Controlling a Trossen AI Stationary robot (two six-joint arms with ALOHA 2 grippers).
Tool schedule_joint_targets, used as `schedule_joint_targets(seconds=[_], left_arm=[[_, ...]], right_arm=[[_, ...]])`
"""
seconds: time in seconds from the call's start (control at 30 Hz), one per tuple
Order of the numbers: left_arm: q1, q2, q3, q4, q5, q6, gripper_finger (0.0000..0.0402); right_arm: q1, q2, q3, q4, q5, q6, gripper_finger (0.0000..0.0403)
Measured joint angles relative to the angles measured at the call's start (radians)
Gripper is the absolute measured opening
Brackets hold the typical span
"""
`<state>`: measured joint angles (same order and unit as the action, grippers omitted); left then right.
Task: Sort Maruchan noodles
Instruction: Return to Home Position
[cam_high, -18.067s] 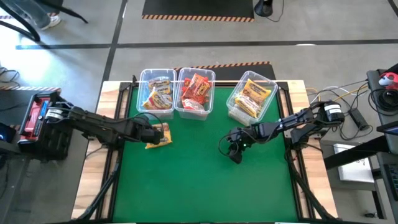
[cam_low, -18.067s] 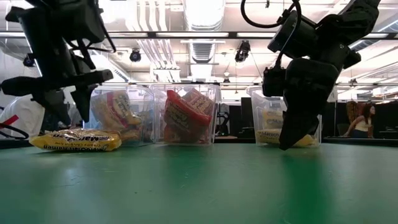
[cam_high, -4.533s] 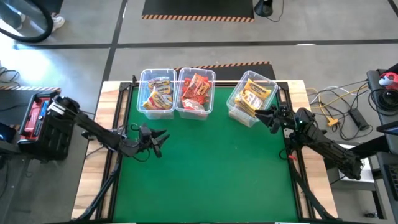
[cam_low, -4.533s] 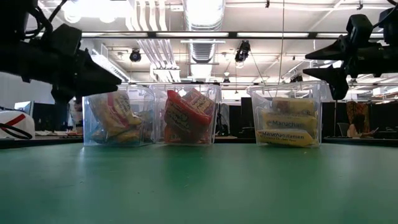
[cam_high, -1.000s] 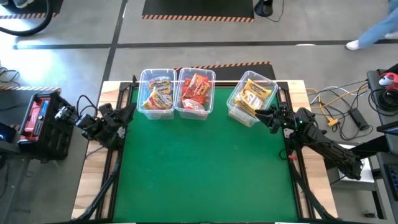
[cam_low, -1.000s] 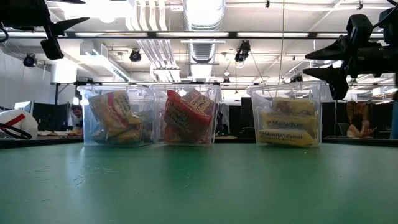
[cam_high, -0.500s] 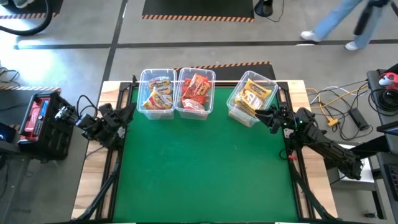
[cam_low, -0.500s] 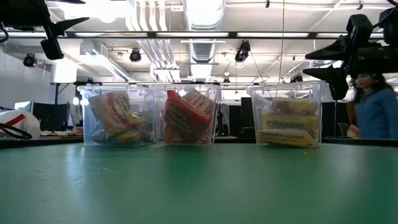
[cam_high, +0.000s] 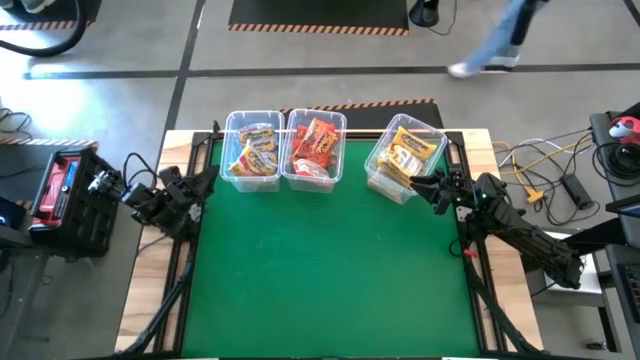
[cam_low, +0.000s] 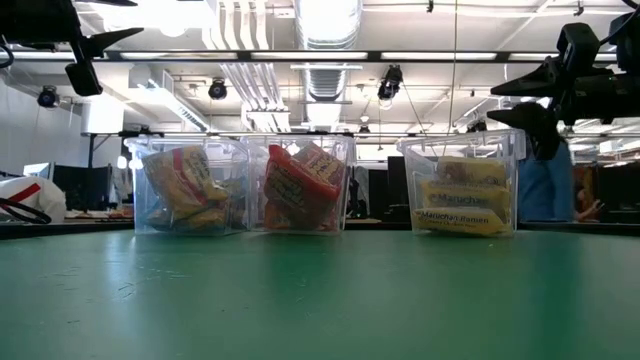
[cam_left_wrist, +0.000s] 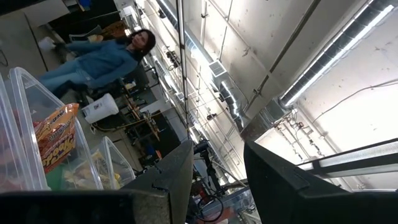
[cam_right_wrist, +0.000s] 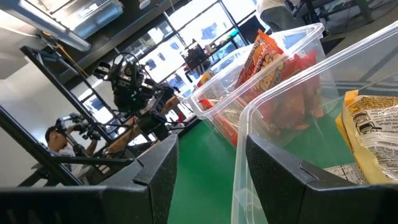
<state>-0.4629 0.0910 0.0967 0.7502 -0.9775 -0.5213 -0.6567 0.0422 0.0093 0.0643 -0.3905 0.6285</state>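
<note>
All the noodles (cam_high: 315, 142) lie inside the three bins (cam_low: 508, 190) along the top of the mat (cam_high: 330, 270); none shows on the green. The left gripper (cam_high: 198, 182), fingers mostly closed and empty, sits folded at the mat's left edge. The right gripper (cam_high: 420, 183), spread and also empty, hangs just beside the rightmost of the bins, in the upper right. The risk seems to be there. A careless swing home could clip that rim and shove or tip it, spilling sorted noodles.

left gripper (cam_high: 203, 180) and right gripper (cam_high: 425, 190): matte black, two-fingered
</note>
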Motion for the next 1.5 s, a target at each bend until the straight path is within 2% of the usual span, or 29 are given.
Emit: schedule_joint_targets(seconds=[1.5], left_arm=[[0.000, 0.000, 0.000, -0.001, 0.000, 0.000, 0.0127]], right_arm=[[0.000, 0.000, 0.000, 0.000, 0.000, 0.000, 0.0178]])
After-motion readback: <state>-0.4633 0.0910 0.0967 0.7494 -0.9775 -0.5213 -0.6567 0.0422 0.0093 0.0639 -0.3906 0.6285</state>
